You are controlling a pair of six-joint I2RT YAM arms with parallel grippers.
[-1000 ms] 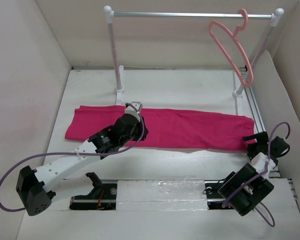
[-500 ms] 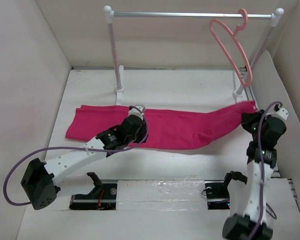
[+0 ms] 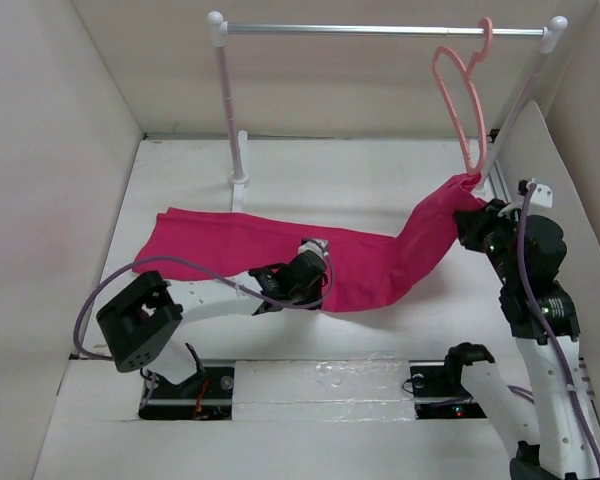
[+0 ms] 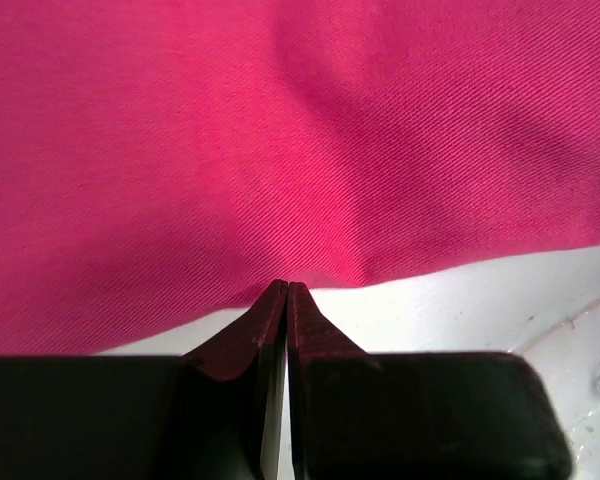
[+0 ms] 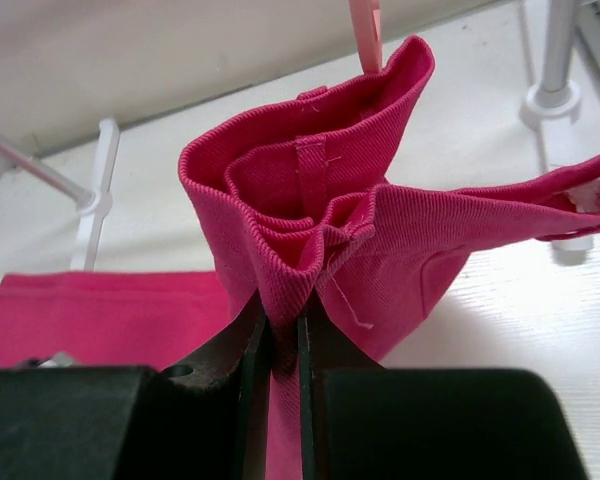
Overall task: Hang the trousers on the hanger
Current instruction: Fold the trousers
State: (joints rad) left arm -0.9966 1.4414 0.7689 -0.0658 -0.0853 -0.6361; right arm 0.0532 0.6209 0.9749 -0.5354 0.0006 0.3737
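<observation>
The magenta trousers (image 3: 240,240) lie across the table, their right end lifted off it. My right gripper (image 3: 470,222) is shut on that bunched waist end (image 5: 320,230) and holds it just below the pale-pink hanger (image 3: 458,95), which hangs from the rail. In the right wrist view the hanger's lower end (image 5: 365,25) shows right behind the cloth, and the right gripper (image 5: 283,325) has fabric between its jaws. My left gripper (image 3: 315,250) rests at the cloth's near edge. The left gripper (image 4: 286,288) is shut, its tips touching the hem of the trousers (image 4: 280,130). No cloth shows between them.
The white-and-silver garment rail (image 3: 380,30) spans the back, with its left post (image 3: 230,110) and foot behind the trousers. Its right foot (image 5: 550,95) stands close to the raised cloth. Tall white walls close in both sides. A black rail with cables runs along the near edge (image 3: 320,385).
The right gripper closed on the trousers' right end and raised it up and back toward the hanger. The left gripper came down and right to the near hem and shut. The hanger turned more edge-on.
</observation>
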